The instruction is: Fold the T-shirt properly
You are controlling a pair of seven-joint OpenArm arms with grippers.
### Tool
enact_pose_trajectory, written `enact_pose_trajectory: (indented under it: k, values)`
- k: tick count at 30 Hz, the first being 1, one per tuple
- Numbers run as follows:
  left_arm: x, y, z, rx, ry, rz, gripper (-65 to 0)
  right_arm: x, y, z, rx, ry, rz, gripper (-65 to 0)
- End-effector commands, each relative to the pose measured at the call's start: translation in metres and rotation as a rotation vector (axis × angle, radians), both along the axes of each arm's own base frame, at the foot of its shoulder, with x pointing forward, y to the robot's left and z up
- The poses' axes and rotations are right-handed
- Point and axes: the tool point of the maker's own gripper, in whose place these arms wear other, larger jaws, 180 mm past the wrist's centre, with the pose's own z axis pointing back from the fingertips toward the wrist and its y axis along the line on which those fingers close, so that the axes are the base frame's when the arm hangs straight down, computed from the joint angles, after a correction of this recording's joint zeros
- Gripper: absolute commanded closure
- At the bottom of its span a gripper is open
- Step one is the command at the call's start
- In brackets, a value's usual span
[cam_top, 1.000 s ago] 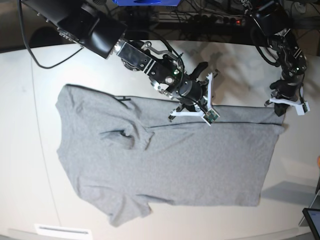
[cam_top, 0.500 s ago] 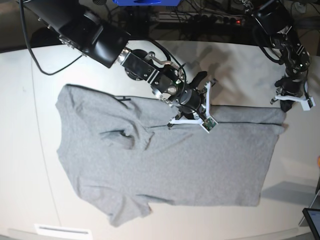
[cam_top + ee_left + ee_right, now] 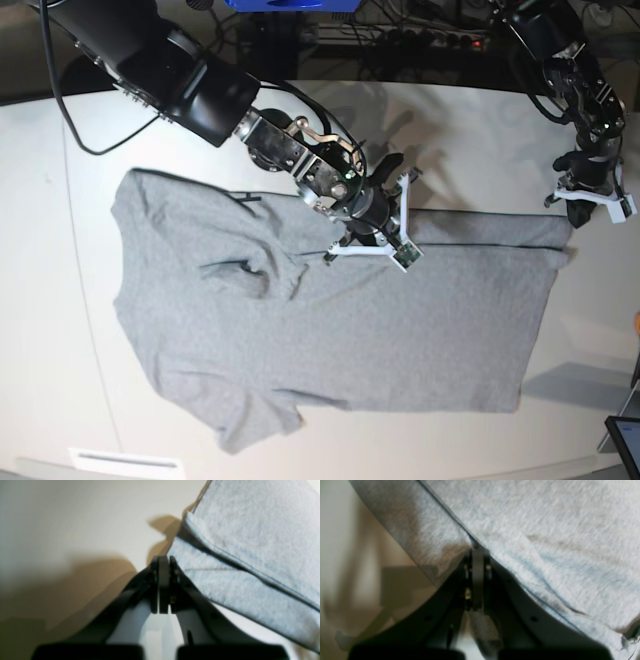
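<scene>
The grey T-shirt [image 3: 330, 340] lies spread on the white table [image 3: 460, 130], its far edge folded over into a narrow flap. My right gripper [image 3: 372, 238] is shut, with its tips on the flap's edge line [image 3: 475, 547]. The cloth of the T-shirt [image 3: 545, 530] fills that view, and I cannot tell whether any is pinched. My left gripper [image 3: 585, 208] is shut beside the shirt's far right corner. In the left wrist view its closed tips [image 3: 161, 561] sit at the edge of the T-shirt [image 3: 250, 530] with nothing between them.
Cables and a power strip [image 3: 430, 40] run along the back edge of the table. A dark screen corner [image 3: 625, 440] shows at the bottom right. A white label strip [image 3: 125, 460] lies at the front left edge.
My right gripper has slid left along the folded flap and turned slightly. My left gripper has moved up and right, off the shirt's corner. The shirt itself has stayed put.
</scene>
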Motion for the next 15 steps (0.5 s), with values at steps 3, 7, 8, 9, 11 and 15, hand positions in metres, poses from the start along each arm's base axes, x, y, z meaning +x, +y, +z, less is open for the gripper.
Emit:
enact_pose_trajectory:
  k: [3,7,8,9,11,15]
  values:
    - [0.012,0.007,0.015,0.013,-0.052,0.001,0.0,0.011,0.009,0.02,0.035,-0.046,0.004,-0.1]
    - [0.018,0.006,0.01,-0.013,-0.053,0.01,0.0,0.01,0.01,0.02,0.037,-0.045,0.005,-0.1]
    - [0.019,0.006,0.007,-0.022,-0.049,0.014,0.0,0.01,0.01,0.019,0.037,-0.044,0.005,-0.1]
    - [0.022,0.006,0.006,-0.029,-0.053,0.017,0.0,0.01,0.01,0.019,0.037,-0.044,0.005,-0.1]
    - [0.023,0.006,0.002,-0.04,-0.048,0.021,0.0,0.009,0.01,0.018,0.036,-0.041,0.004,-0.1]
    - [0.023,0.006,-0.001,-0.051,-0.044,0.025,0.0,0.009,0.01,0.018,0.036,-0.041,0.004,-0.1]
